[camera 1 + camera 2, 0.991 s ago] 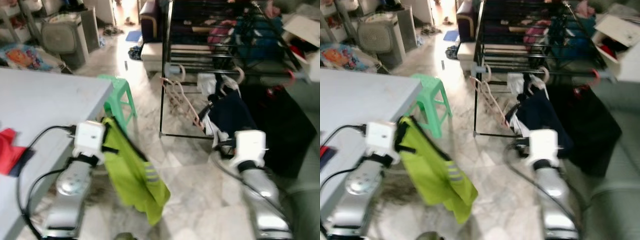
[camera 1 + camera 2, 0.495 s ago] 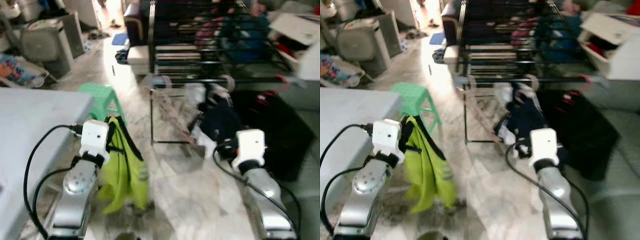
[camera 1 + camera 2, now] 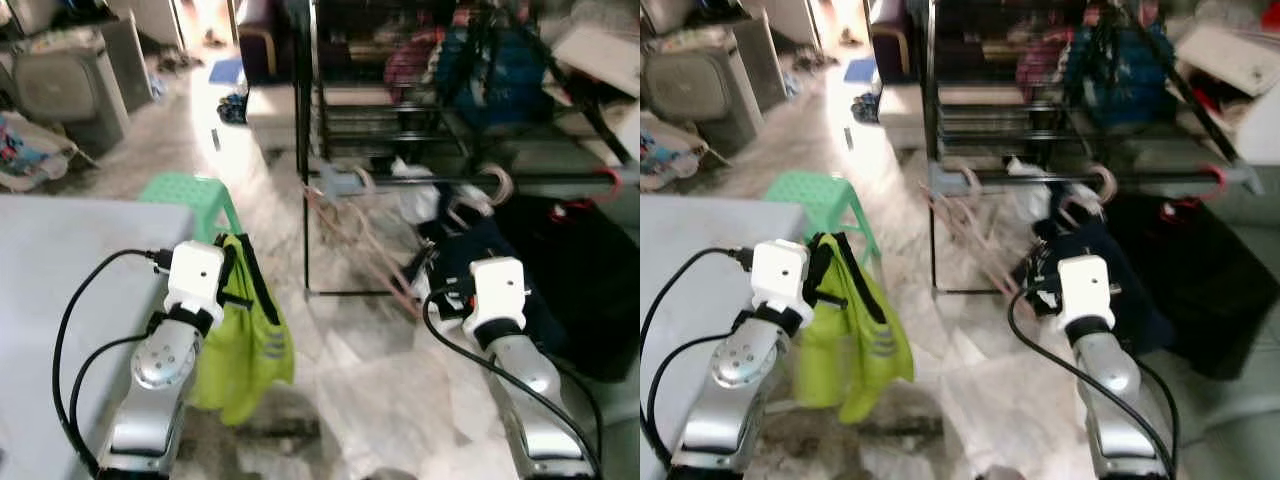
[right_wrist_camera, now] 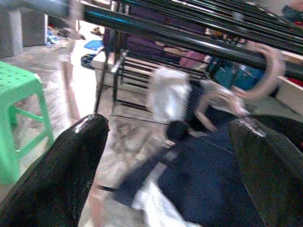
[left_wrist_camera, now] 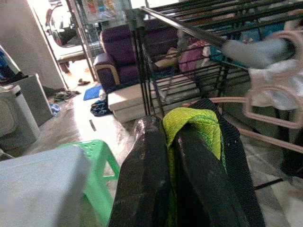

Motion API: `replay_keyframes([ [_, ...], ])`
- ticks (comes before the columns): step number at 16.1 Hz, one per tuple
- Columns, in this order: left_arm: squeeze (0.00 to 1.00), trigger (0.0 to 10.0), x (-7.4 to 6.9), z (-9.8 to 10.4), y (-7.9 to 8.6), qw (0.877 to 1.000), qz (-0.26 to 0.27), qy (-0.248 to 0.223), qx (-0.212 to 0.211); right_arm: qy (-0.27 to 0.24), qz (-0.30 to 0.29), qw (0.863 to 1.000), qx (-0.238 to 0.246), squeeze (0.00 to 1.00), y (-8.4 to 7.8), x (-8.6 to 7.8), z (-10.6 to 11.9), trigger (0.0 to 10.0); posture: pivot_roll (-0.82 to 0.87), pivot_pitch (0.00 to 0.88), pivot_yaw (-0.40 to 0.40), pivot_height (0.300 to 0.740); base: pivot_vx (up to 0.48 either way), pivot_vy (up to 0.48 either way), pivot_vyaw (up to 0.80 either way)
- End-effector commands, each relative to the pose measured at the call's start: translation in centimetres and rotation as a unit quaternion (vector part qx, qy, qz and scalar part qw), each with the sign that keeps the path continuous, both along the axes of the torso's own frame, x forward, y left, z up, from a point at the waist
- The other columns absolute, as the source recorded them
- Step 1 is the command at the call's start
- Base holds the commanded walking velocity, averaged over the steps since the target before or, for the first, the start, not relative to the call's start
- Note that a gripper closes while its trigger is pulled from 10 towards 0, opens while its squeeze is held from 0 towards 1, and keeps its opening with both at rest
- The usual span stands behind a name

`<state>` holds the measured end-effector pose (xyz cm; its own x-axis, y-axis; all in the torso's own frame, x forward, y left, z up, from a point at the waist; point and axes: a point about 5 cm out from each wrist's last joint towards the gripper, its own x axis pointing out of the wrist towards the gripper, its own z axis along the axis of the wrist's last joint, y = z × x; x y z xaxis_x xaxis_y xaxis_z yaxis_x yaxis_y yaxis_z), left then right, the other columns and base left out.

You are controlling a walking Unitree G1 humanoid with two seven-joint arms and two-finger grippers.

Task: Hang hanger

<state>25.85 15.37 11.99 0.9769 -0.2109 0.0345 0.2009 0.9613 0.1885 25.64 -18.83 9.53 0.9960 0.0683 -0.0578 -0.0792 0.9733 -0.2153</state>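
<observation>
My left gripper [image 5: 168, 130] is shut on the top of a lime green garment [image 3: 245, 335] with black trim, which hangs down beside the left arm. Its hanger cannot be made out under the fabric. The black drying rack [image 3: 440, 181] stands ahead and to the right, a step or so beyond the grippers. Pink hangers [image 3: 492, 186] hook over its front rail, one carrying a navy garment [image 3: 505, 250]. My right gripper [image 4: 170, 122] is open and empty, held low in front of that navy garment and below the rail [image 4: 180, 35].
A grey table [image 3: 60, 280] fills the near left, with a green plastic stool [image 3: 185, 192] just past its corner. A pink hanger hangs near the rack's left leg. A black garment hangs on the right of the rack. Marble floor [image 3: 370, 370] lies open between arms.
The whole picture has shifted as the camera moved, and the rack now sits more centred. The lime garment has swung in and hangs bunched closer to the left arm.
</observation>
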Motion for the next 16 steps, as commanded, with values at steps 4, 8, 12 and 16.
replay_keyframes([
  [4,0.0,10.0,0.1,0.9,0.4,1.0,0.006,-0.021,0.003,-0.005,0.015,1.0,0.001,0.0,0.5,0.4,0.3,10.0,0.01,0.021,-0.005,0.74,0.463,0.0,0.0],
  [8,0.0,10.0,0.0,0.8,0.2,1.0,0.002,-0.013,-0.003,0.062,0.071,0.995,0.018,0.0,0.7,0.7,-1.0,10.0,0.01,0.025,-0.005,0.74,0.0,0.0,0.0],
  [12,0.0,10.0,-0.2,0.8,0.3,1.0,0.004,-0.01,-0.001,0.049,0.11,0.993,0.005,0.0,0.3,1.6,0.0,10.0,0.02,0.03,-0.005,0.74,0.0,0.0,0.0],
  [16,0.0,10.0,-0.4,0.7,0.5,1.0,0.006,-0.003,0.001,0.089,0.127,0.988,0.025,0.0,-0.2,1.3,-0.3,10.0,0.02,0.03,-0.007,0.74,0.0,0.0,0.0],
])
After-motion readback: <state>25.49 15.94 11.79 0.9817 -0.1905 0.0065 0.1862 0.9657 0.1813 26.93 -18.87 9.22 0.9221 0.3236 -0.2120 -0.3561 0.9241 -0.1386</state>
